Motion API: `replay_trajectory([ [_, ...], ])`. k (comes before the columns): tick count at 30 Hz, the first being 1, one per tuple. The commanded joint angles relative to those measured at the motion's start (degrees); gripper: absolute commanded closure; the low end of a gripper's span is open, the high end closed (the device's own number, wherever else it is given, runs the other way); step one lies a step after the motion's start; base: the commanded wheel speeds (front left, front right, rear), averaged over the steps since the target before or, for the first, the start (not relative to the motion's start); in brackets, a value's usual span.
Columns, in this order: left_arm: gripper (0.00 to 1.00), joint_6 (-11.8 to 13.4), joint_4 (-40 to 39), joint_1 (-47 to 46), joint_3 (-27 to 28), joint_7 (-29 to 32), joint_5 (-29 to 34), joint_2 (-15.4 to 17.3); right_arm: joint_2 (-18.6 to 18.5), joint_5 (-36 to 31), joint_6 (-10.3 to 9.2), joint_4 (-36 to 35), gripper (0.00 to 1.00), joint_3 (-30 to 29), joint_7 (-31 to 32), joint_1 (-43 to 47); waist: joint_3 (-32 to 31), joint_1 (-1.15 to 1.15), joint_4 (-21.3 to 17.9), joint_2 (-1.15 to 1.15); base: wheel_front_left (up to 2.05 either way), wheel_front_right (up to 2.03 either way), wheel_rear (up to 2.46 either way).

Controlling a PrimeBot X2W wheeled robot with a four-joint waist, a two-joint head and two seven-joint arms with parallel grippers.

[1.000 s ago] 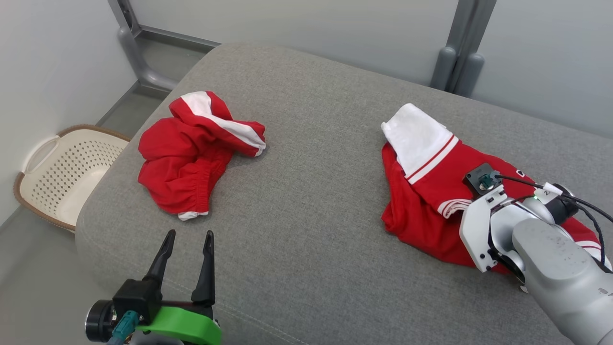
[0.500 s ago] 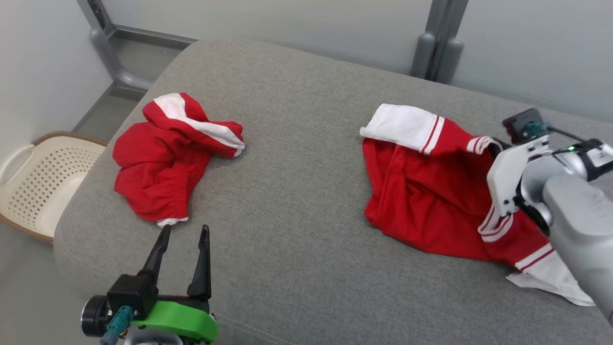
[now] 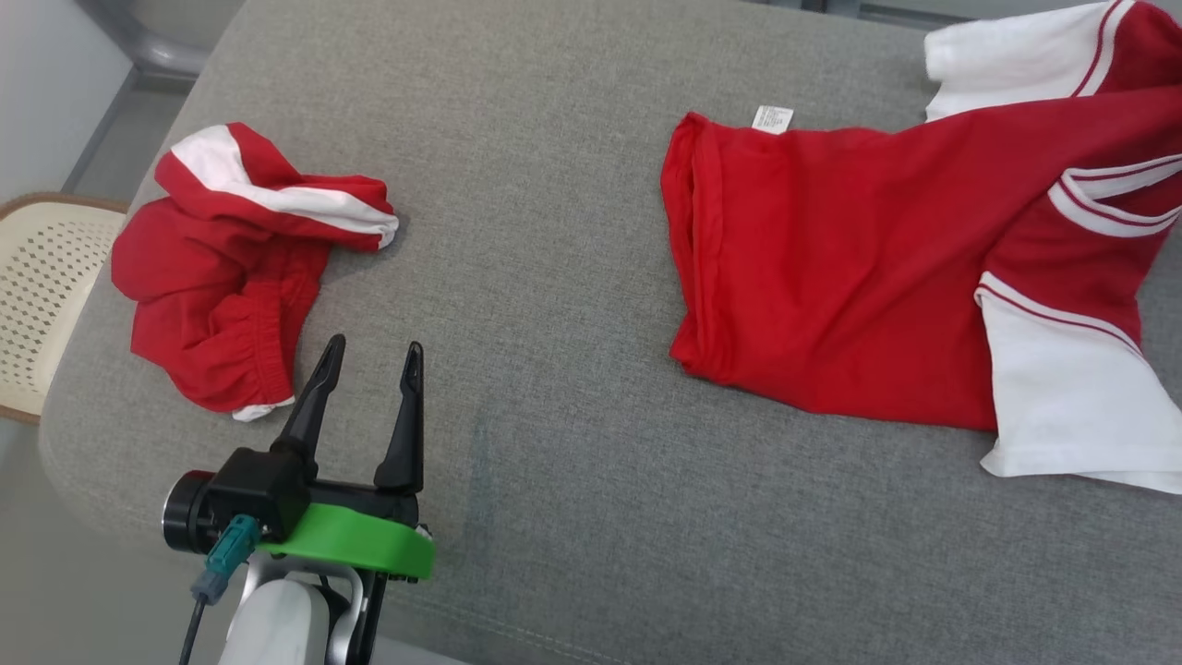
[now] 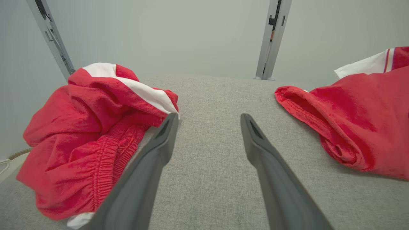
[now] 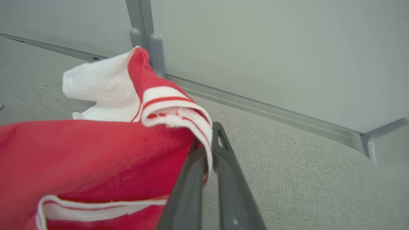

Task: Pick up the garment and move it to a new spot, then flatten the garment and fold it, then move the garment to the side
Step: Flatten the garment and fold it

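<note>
Across right half of grey cushion (image 3: pixel 554 231): red shirt (image 3: pixel 831 277) with white sleeves, hem end lying flat toward middle, small white label (image 3: pixel 772 117) at hem's far corner, one white sleeve (image 3: pixel 1071 406) spread at near right edge. Collar end drawn up toward upper right of head view. From right wrist view: right pincer (image 5: pixel 207 140) clamped shut on striped ribbed trim (image 5: pixel 172 108) of shirt, red-and-white cloth draped over fingertips and hanging to the left, above cushion. On left half of cushion, well apart from shirt: red shorts (image 3: pixel 222 296) with white stripe, crumpled in a heap, elastic waistband toward front. Left pincer (image 3: pixel 376 344) low at front left, fingers spread wide, nothing between them, tips just beside shorts' near edge, not touching cloth. Beyond cushion's left edge, lower down: pale perforated basket (image 3: pixel 37 277), partly cut off by frame.
</note>
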Motion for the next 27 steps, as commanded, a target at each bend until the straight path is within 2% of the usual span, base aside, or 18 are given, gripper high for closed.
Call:
replay_trajectory([
  [1,0.0,-0.2,0.0,-1.1,0.0,0.0,-0.3,0.0,-0.6,0.1,-0.08,1.2,1.0,-0.8,-0.1,-1.2,4.7,0.0,-0.3,0.0,0.0,0.0,0.0],
  [2,0.0,-0.2,0.1,-1.4,0.0,0.0,-0.4,0.0,-0.9,-0.3,-0.08,2.5,0.89,-1.6,-0.2,-1.7,4.8,0.0,-0.3,0.0,0.0,0.0,0.0],
  [3,0.0,-0.2,0.2,-1.5,0.0,0.0,-0.3,0.0,-0.9,-0.5,-0.08,3.5,0.53,-2.2,-0.9,-1.9,4.7,0.0,-0.4,0.0,0.0,0.0,0.0],
  [4,0.0,-0.2,0.4,-1.6,0.0,0.0,-0.3,0.0,-0.7,-0.7,-0.08,4.6,0.0,-3.0,-2.0,-2.2,4.6,0.0,-0.6,0.0,0.0,0.0,0.0],
  [10,0.0,-0.3,0.9,-0.9,0.2,0.0,0.1,0.6,2.5,-3.4,-0.08,9.3,0.0,-4.5,-8.2,-0.8,0.8,0.0,-3.0,0.0,0.0,0.0,0.0],
  [16,0.0,-0.2,0.9,1.3,1.8,0.0,0.8,1.7,7.4,-6.5,-0.08,8.0,0.0,-3.2,-16.9,1.6,-5.7,0.0,-7.9,0.0,0.0,0.0,0.0],
  [21,0.0,0.9,-0.3,3.5,3.5,0.0,2.9,2.6,11.2,-7.7,-0.08,3.1,0.0,-1.6,-21.7,5.4,-10.5,0.0,-11.9,0.0,0.0,0.0,0.0],
  [27,0.0,2.1,-1.6,6.2,5.7,0.0,4.0,2.9,14.1,-8.0,-0.08,-9.8,0.0,-4.5,-23.2,14.7,-14.6,0.0,-16.8,0.0,0.0,0.0,0.0],
])
